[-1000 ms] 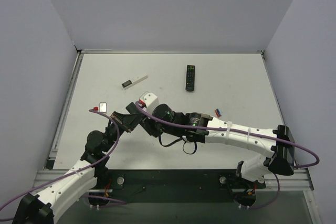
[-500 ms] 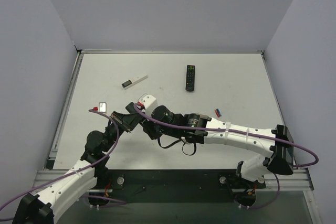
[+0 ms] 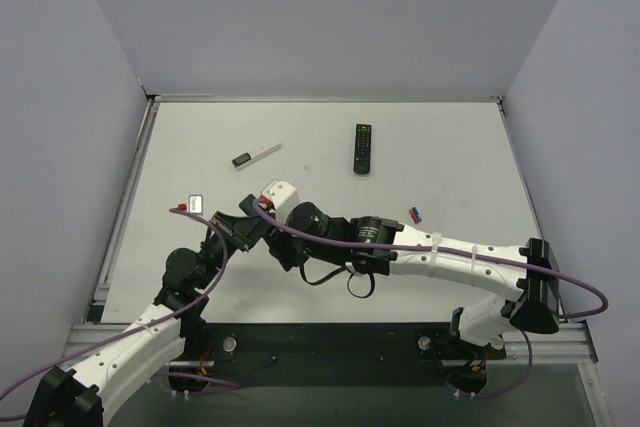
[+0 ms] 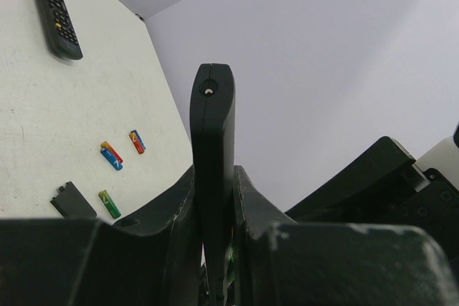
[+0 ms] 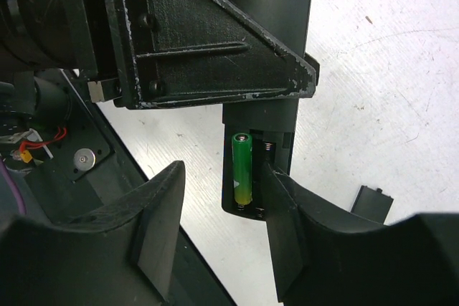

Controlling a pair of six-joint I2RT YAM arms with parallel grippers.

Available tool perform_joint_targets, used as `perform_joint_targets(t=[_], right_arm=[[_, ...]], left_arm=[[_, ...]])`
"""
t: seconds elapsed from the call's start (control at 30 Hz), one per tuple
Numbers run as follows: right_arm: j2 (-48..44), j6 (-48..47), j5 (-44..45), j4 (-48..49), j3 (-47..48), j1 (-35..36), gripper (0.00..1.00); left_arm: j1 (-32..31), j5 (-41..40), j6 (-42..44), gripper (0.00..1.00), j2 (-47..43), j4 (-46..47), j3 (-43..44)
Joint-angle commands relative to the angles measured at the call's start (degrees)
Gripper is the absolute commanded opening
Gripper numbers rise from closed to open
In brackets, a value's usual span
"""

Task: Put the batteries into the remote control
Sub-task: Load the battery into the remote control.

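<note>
The left jaws are clamped tight on the remote control (image 4: 211, 141). They pinch the slim black bar across its front and back, with one finger (image 5: 208, 41) lying flat over the back face, and the bar is held up off the counter (image 3: 450, 147). The right jaws stand well open and hold nothing. Their fingers (image 5: 159, 227) straddle the uncovered end of the bar, one on each side. The pictures do not show whether either finger touches the bar.

The battery bay at that end is open towards the right wrist camera. A green battery (image 5: 242, 168) sits lengthwise in one slot, and a spring contact shows in the slot next to it. In the overhead view the two arms meet left of centre on the near half of the counter, and the wrists there hide most of the bar.

The small black back cover (image 5: 371, 200) lies flat on the counter, off the bar and just to the side of the right jaws. The left wrist view shows five loose batteries (image 4: 111, 155) on the counter beyond the cover. One is green and close beside the cover. The other four, in two pairs, are blue, red and orange and lie a little further off. From above, those coloured cells sit right of centre, close to the right forearm.

The long buttoned remote (image 3: 362, 147) lies at the far middle of the counter. The white stick (image 3: 256, 155) with a dark end lies to its left, well apart from both arms.
</note>
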Motion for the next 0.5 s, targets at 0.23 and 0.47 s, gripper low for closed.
perform_joint_targets(t=[0.23,0.47], right_arm=[[-6.01,-7.68,-2.07,-3.69,3.34,-0.88,0.50],[-10.68,-20.59,-16.13,-1.94,0.88,-2.81,0.53]], left_arm=[[0.23,3.37,-0.50,0.00,1.00,1.67,3.44],[0.23,7.58,-0.76,0.00,3.29,0.62,5.63]])
